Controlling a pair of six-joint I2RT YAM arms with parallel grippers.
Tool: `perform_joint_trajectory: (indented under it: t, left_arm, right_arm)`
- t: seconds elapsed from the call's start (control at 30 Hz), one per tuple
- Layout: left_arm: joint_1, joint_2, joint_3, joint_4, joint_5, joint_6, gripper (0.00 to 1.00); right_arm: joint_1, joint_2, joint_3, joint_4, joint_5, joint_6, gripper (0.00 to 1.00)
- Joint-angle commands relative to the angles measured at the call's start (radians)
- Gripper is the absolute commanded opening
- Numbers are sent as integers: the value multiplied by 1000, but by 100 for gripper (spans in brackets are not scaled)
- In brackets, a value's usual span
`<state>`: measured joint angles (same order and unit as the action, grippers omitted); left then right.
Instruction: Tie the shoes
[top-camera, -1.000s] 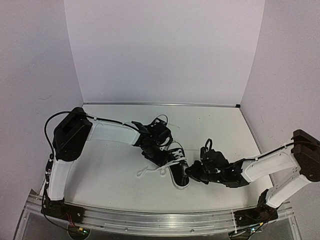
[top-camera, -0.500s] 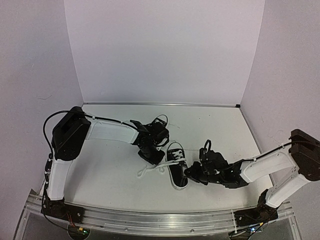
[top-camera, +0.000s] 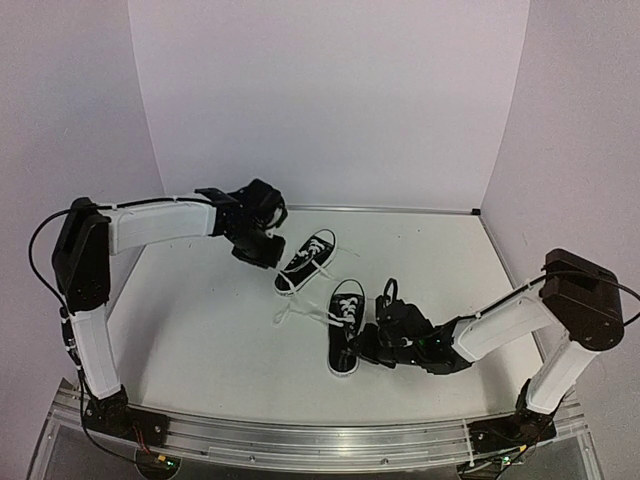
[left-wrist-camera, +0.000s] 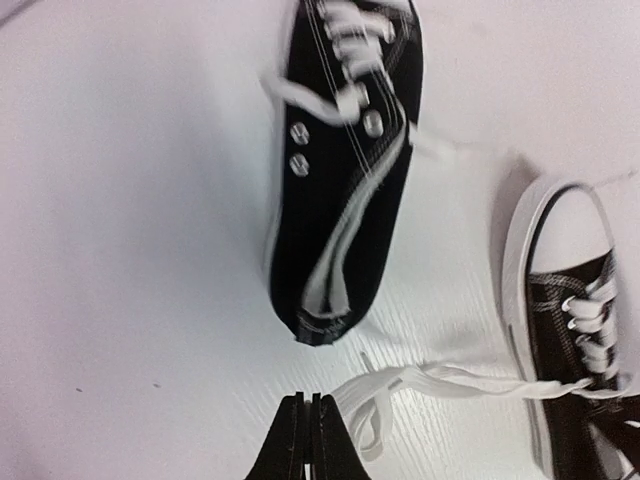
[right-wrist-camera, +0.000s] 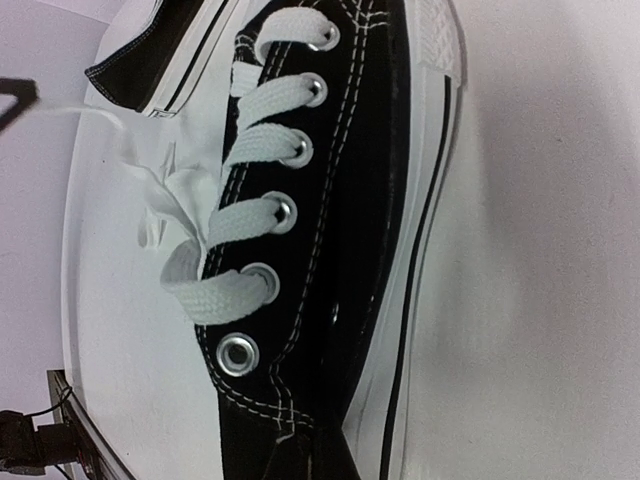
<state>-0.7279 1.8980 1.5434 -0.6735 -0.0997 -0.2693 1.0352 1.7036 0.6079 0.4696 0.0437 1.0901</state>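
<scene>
Left arm (top-camera: 160, 215) now back off the far shoe (top-camera: 308, 258), jaws newly together; near shoe (top-camera: 345, 338) slightly leftward.

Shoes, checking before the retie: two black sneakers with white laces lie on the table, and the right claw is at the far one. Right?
No. The right claw is at the near shoe, not the far shoe; the top view shows it. The rest holds.

top external: set high behind the arm bases (top-camera: 108, 412), faced toward 12 o'clock, distant | left wrist: faced down, near | right wrist: held very close | shared by all: shoes (top-camera: 347, 335)
</scene>
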Motion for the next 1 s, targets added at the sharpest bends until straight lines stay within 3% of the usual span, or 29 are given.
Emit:
perform_joint_trajectory:
  t: [0.0, 0.07, 0.13, 0.33, 0.43, 0.63, 0.77, 0.83, 0.97]
  left_arm:
    - [42, -105, 109, -14, 36, 49, 0]
    - [42, -111, 122, -29, 79, 56, 0]
    - [40, -138, 99, 10, 166, 67, 0]
    - [-48, -199, 72, 117, 330, 94, 0]
    - [-104, -152, 154, 99, 348, 109, 0]
    - [-196, -10, 351, 74, 446, 128, 0]
    - [-227, 64, 442, 58, 513, 128, 0]
    - [-233, 84, 461, 64, 545, 123, 0]
    - [-240, 94, 469, 73, 594, 108, 0]
  right_arm:
    - [22, 121, 114, 160, -93, 11, 0]
    - [23, 119, 115, 164, -109, 16, 4]
    - [23, 85, 95, 163, -117, 18, 14]
    - [23, -167, -46, 122, -95, 17, 62]
    - [23, -356, -117, 45, -80, -18, 73]
    - [23, -832, -210, -241, 57, -89, 78]
    - [22, -1109, -252, -289, 128, -207, 62]
    - [23, -1147, -247, -289, 140, -277, 57]
    - [22, -988, -154, -291, 123, -420, 52]
